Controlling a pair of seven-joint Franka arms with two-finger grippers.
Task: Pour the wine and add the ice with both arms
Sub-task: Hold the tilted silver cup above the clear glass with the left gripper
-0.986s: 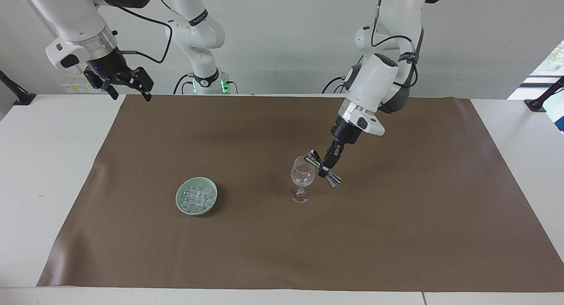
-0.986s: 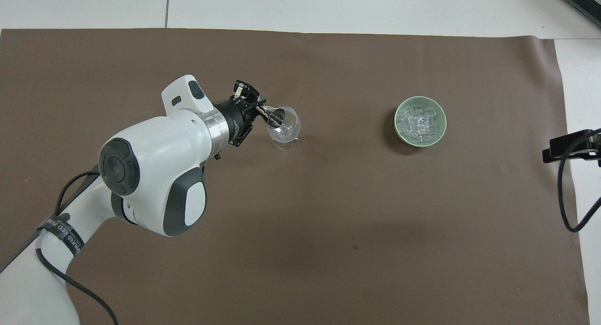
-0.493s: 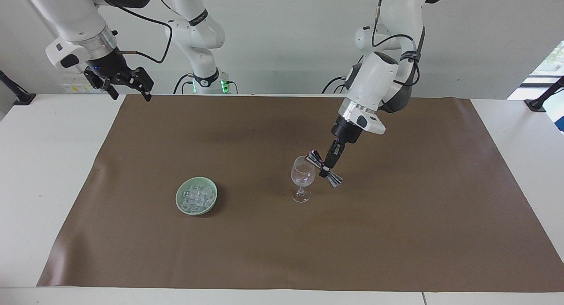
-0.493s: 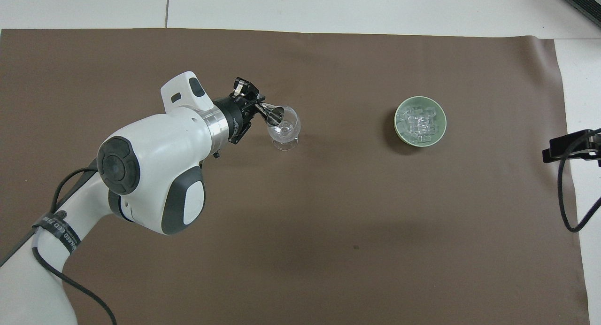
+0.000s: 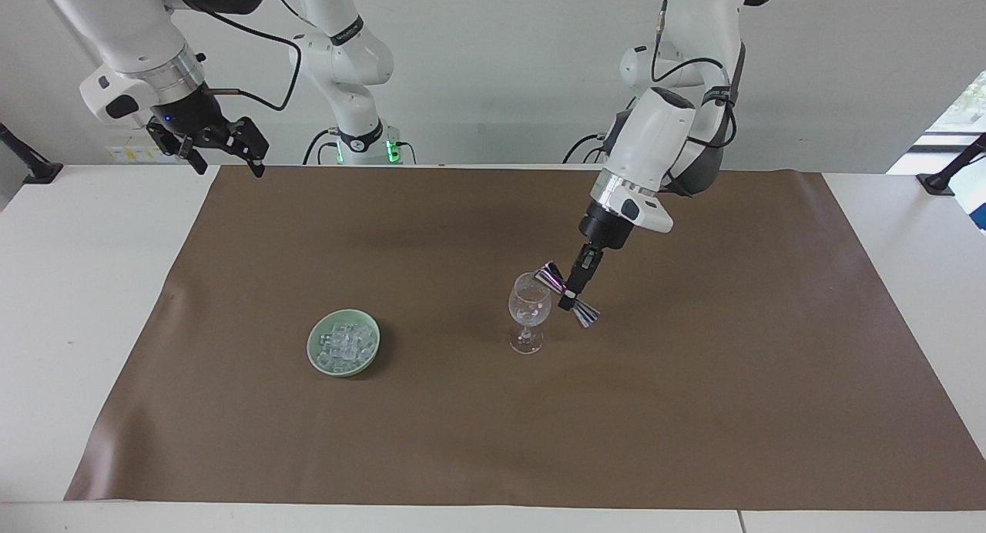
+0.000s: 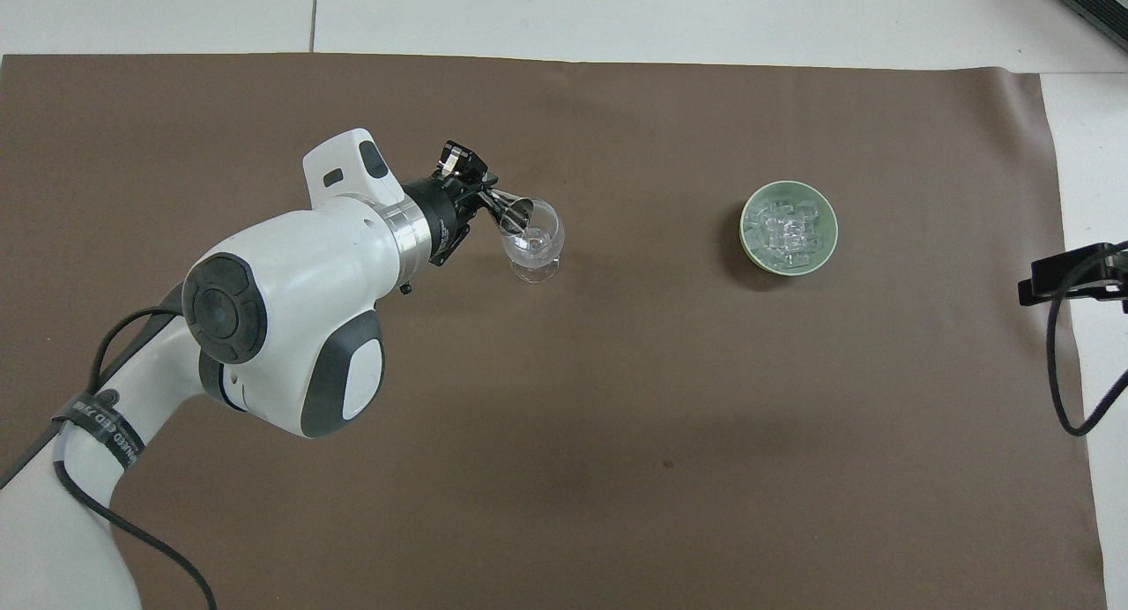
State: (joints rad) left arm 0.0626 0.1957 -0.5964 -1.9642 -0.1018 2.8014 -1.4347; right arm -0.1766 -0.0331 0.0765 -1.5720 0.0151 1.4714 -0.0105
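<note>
The ice [image 5: 344, 345] is heaped in a pale green dish [image 5: 317, 358], which is resting on the brown mat [image 5: 693, 410] toward the right arm's end of the table [image 5: 69, 286]. In the overhead view the ice [image 6: 787, 232] is seen filling most of the dish [image 6: 751, 247]. A clear wine glass [image 5: 529, 311] is standing upright on the mat, well apart from the dish and toward the left arm's end from it; a few small clear pieces are lying in its bowl [image 6: 535, 240].

A shiny metal double-ended measuring cup [image 5: 568, 295] is being held by the left gripper [image 5: 576, 290], whose fingers are clamped on the cup's narrow waist. The cup is being held tilted, with its upper end at the rim of the glass and its lower end pointing away and downward. From overhead, one mouth of the cup [image 6: 518, 212] is seen lying over the glass's rim.

The right gripper [image 5: 223, 154] is being held raised over the table's edge at the right arm's end, near the middle of the mat's side edge, with its fingers spread wide and nothing between them. The right arm is waiting there.
</note>
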